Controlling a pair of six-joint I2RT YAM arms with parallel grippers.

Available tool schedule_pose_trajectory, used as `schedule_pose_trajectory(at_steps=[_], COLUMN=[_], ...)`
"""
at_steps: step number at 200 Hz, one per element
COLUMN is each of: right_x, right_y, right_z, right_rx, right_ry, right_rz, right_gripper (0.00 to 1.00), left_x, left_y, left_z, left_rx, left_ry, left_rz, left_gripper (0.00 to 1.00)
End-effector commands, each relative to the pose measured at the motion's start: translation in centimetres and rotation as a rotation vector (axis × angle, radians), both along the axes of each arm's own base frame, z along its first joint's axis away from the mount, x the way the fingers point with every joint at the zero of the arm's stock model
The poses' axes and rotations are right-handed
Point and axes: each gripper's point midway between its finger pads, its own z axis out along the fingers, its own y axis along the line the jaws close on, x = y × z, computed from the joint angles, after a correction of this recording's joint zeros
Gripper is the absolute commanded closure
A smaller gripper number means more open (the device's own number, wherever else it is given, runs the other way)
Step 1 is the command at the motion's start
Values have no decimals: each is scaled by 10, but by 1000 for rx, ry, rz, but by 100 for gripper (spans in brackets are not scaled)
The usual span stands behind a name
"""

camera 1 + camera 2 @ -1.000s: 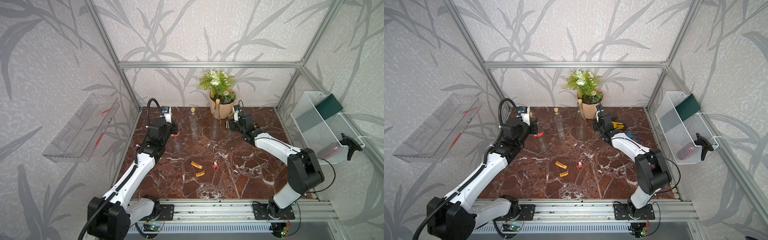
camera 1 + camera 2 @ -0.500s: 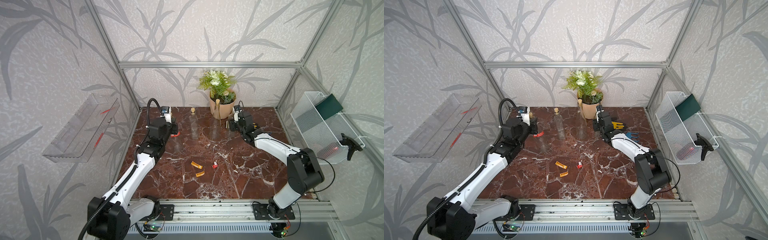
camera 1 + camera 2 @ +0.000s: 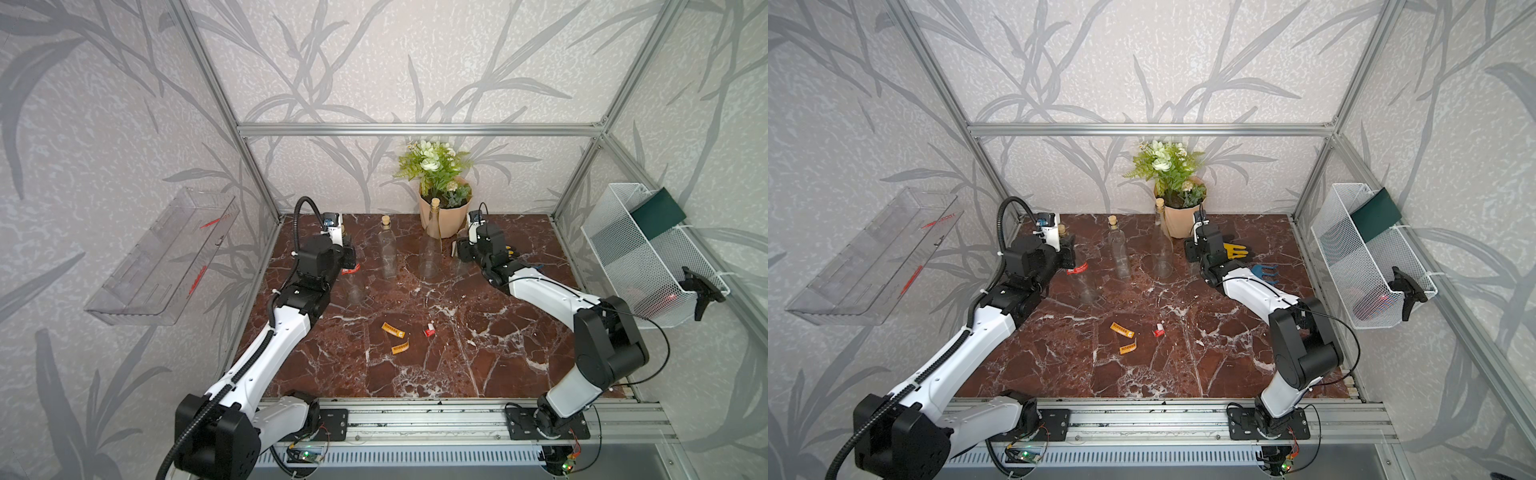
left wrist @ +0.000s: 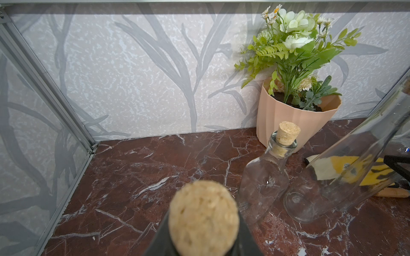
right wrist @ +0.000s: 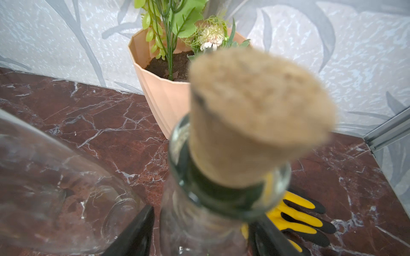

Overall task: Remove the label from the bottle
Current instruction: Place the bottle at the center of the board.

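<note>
L hand (image 3: pixel 1068 251) on bottle (image 3: pixel 1087 286) neck; long axis vert., cork (image 3: pixel 1062 227) up.

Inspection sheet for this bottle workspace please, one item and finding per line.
Surface: red marble tabletop.
Job's things: labelled bottle upright, red label near its neck; two bare bottles beside it.
Clutter: orange strips, red scrap, yellow glove, blue rake-like item.
Grippers: left tool shut on labelled bottle's neck; right tool open around corked bottle.
Cables: black hose arches over left arm; thin cable loops off right arm.
Surroundings: flowerpot, wire basket, clear wall shelf.
</note>
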Motion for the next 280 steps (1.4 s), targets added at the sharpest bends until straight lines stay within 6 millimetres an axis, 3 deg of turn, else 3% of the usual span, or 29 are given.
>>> schedule_pose_trajectory(at_steps=[1,72,135,163,205,232,280], right_x=[-2,-26,-103,-131,-175,-185,-196], right_y=[-4,-7,4,36,115,152,198], right_z=[20,24,22,18,23,23,16], right_rx=[27,29,-27,-82,-136,-146,-130], right_ry=[-51,-29,-2,-47,-192,-217,-306], right_rz=[-13,18,175,295,597,721,892], right_gripper=[28,19,17,17,17,17,17], left_x=[-4,-5,-19,-23,-28,-28,-29], left_y=[-4,-6,14,12,17,26,39], left_z=[1,2,9,8,5,8,10], left_rx=[-3,-5,-65,-96,-160,-209,-169], left_ry=[17,27,50,114,129,125,131], left_rz=[-15,-19,108,106,155,251,443], left_gripper=[100,100,100,100,100,100,100])
